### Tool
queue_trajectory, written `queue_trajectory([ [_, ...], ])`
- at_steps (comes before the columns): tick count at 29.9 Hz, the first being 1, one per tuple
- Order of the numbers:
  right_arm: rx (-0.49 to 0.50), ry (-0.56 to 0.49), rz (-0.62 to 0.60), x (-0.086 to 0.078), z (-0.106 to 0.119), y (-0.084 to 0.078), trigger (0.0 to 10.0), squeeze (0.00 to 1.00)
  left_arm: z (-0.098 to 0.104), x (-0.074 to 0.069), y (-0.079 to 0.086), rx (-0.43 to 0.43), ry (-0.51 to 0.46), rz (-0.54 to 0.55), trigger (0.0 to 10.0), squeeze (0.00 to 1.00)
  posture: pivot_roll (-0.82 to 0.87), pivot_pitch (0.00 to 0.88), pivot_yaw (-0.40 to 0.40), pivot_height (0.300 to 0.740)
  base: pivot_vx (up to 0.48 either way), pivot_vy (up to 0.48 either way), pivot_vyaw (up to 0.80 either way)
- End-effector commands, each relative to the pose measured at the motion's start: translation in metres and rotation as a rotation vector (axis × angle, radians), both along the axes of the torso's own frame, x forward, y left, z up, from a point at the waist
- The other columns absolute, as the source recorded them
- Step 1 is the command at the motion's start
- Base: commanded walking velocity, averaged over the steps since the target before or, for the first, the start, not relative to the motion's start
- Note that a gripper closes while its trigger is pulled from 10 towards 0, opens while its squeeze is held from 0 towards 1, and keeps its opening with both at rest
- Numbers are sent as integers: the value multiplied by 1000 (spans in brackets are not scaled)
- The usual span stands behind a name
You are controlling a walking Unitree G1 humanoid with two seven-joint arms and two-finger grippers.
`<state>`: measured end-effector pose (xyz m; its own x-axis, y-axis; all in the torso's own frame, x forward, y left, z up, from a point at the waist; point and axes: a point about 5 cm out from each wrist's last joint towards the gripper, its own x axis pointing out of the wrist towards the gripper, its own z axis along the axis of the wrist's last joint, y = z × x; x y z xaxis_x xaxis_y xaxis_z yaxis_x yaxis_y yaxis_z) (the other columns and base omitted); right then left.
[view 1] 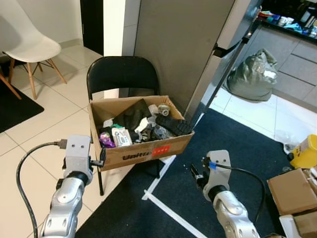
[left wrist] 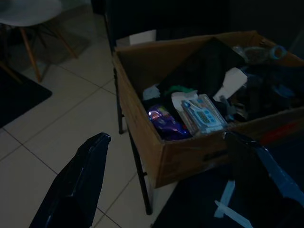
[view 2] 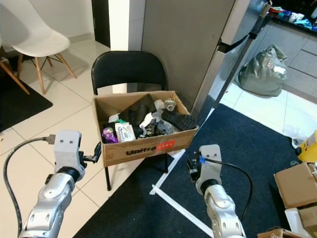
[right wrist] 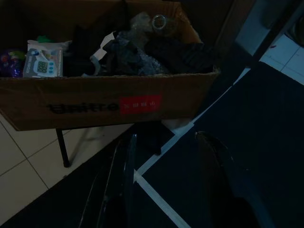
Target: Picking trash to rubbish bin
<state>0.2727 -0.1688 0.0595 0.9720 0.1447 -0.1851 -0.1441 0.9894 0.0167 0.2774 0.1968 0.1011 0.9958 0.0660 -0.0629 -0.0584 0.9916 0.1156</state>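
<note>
While both hands (left wrist: 166,180) (right wrist: 166,180) gape empty: crumpled trash (view 1: 141,128) in a corrugated cardboard box (view 1: 143,154), black folding chair (view 1: 122,74)

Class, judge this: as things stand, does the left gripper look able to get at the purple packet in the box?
Probably yes: left gripper is open beside the box, whose top is open, and the purple packet lies uncovered.

box top: cardboard box (view 1: 143,153) open above, packed with trash
behind: chair back (view 1: 122,74), grey panel (view 1: 183,44) block
front: floor free

Matt brown cardboard box (view 1: 143,151), glossy tile floor (view 1: 44,134), dark matt carpet (view 1: 237,148).
</note>
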Motion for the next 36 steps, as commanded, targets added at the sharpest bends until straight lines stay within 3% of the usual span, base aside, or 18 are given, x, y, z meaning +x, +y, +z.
queue_trajectory([
  [1,-14,2,-15,0,0,-6,10000,0,-6,0,-7,-1,20,-19,10000,0,-43,46,-168,740,0,0,0],
  [4,-7,-6,-28,0,0,-6,10000,0,-6,2,-9,14,21,-42,10000,0,-40,48,-155,740,0,0,0],
  [7,27,-26,-91,-3,-2,-5,10000,0,1,10,-9,61,20,-99,10000,0,1,71,12,740,0,0,0],
  [11,56,-34,-146,-12,-8,-6,10000,0,4,11,-1,97,25,-123,10000,0,3,69,81,740,0,0,0],
  [19,76,-31,-196,-22,-11,-10,10000,0,4,10,4,60,4,-110,10000,0,-6,67,91,740,0,0,0],
  [24,76,-89,-173,-16,-2,-6,10000,0,-2,6,4,6,-27,-97,10000,0,-31,74,62,740,0,0,0],
  [28,12,-165,-180,-9,1,-10,10000,0,-6,1,5,-41,-37,-91,10000,0,-31,79,36,740,0,0,0],
  [36,111,-190,-109,11,12,11,10000,0,-8,-2,1,-47,-49,-112,10000,0,-33,77,18,740,0,0,0],
])
